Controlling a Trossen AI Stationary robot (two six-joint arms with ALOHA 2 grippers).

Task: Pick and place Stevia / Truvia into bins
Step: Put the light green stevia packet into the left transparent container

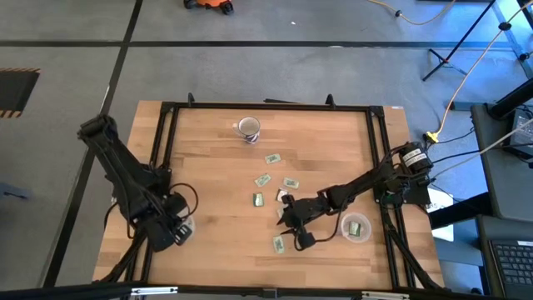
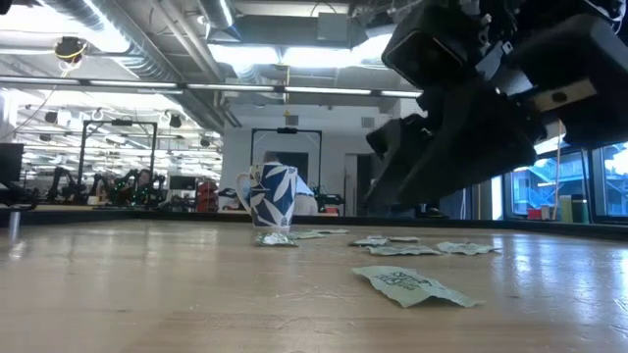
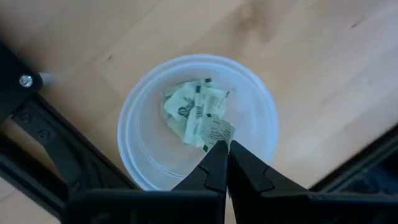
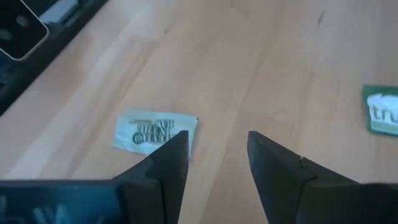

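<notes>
Several green-and-white Stevia packets [image 1: 263,179] lie flat on the middle of the wooden table. My left gripper [image 3: 224,146] is at the near left, pointing down over a clear cup bin [image 3: 140,134] that holds packets [image 3: 186,109], and it is shut on one packet [image 3: 214,130]. My right gripper [image 4: 217,140] stands open low over the table near the middle [image 1: 286,222]. One packet [image 4: 155,130] lies flat just outside one of its fingers. A second cup bin [image 1: 356,227] with packets stands at the near right. My left gripper pinches one packet by its edge [image 3: 219,138] between the two fingertips, coming from above and pointing down. The rest of the packet sticks out past the tips, lifted clear over the cup's opening and above the packets inside.
A white-and-blue patterned mug [image 1: 248,127] stands near the table's far edge. Another packet [image 4: 380,111] lies beyond my right gripper's other finger. A black metal frame [image 1: 166,108] runs along the table's edges.
</notes>
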